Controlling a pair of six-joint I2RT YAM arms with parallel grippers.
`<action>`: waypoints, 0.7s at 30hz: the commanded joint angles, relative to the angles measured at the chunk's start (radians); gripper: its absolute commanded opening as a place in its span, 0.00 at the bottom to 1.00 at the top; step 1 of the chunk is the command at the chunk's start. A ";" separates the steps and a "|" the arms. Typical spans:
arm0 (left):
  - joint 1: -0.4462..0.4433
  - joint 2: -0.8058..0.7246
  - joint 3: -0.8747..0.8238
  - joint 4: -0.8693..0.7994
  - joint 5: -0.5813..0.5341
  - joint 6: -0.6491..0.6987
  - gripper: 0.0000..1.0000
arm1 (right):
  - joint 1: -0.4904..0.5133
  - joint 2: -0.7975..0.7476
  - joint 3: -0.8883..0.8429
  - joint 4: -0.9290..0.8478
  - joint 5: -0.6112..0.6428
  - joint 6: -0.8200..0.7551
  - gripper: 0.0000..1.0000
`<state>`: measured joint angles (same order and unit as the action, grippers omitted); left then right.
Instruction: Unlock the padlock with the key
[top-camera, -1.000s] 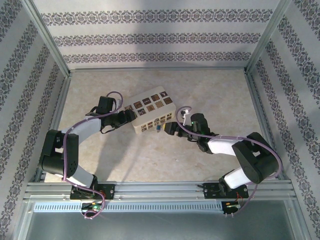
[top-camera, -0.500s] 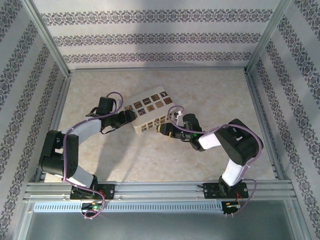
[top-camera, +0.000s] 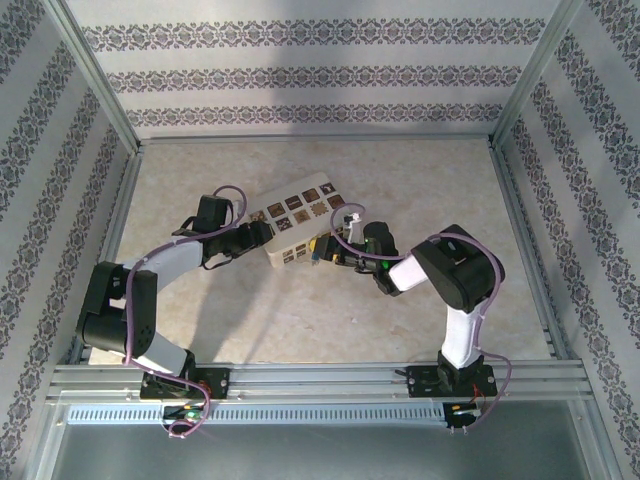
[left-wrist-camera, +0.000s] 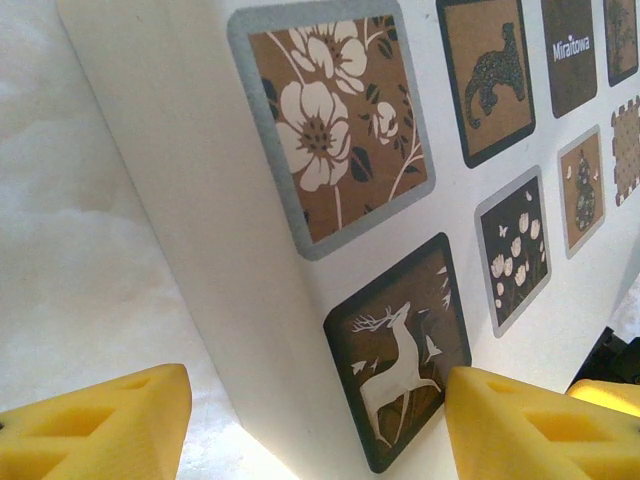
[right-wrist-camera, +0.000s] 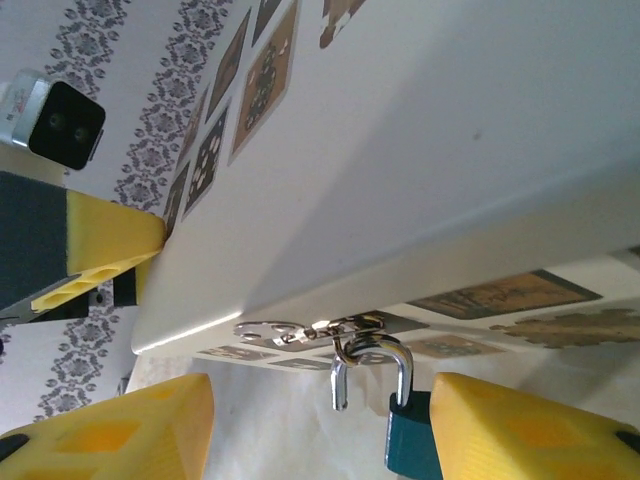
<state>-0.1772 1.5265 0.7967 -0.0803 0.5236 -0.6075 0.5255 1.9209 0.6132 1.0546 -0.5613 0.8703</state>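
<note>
**Right gripper** (right-wrist-camera: 320, 400): the jaws stood apart and clamped nothing. I could make out no key between them.

**Padlock** (right-wrist-camera: 408, 445): it hung just inside the finger on the 3 o'clock side of the wrist view. Its teal body sat close against that finger, though contact could not be confirmed. The long axis ran 12 to 6. The shackle (right-wrist-camera: 372, 365) was uppermost, hooked through the hasp (right-wrist-camera: 300, 328) on the box edge, and the keyway end was cut off below. One shackle leg ended in open air beside the body, not in it. In my judgement the lock may already be sprung, but this was not certain.

**Box** (top-camera: 300, 225): seen from above, it lay on the table (top-camera: 420, 190) with its long axis running 8 to 2 o'clock. The right gripper faced its front wall, pointing toward 9 o'clock.

**Left gripper** (left-wrist-camera: 318, 372): the jaws stood apart astride the box corner at the 8 o'clock end, with one finger visibly clear of the wall.

**Finding:** the right arm was much the nearer to the padlock. Any key work would have to come up from 6 o'clock along the body's axis.
</note>
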 joint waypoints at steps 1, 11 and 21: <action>-0.020 0.008 -0.033 -0.080 -0.016 0.006 0.67 | -0.005 0.043 0.022 0.103 -0.034 0.036 0.60; -0.022 0.011 -0.036 -0.075 -0.016 0.003 0.67 | -0.002 0.119 0.050 0.224 -0.082 0.081 0.59; -0.025 0.011 -0.031 -0.080 -0.020 0.005 0.67 | 0.004 0.109 0.027 0.239 -0.102 0.095 0.50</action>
<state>-0.1776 1.5249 0.7963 -0.0807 0.5232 -0.6075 0.5255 2.0254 0.6449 1.2278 -0.6044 0.9264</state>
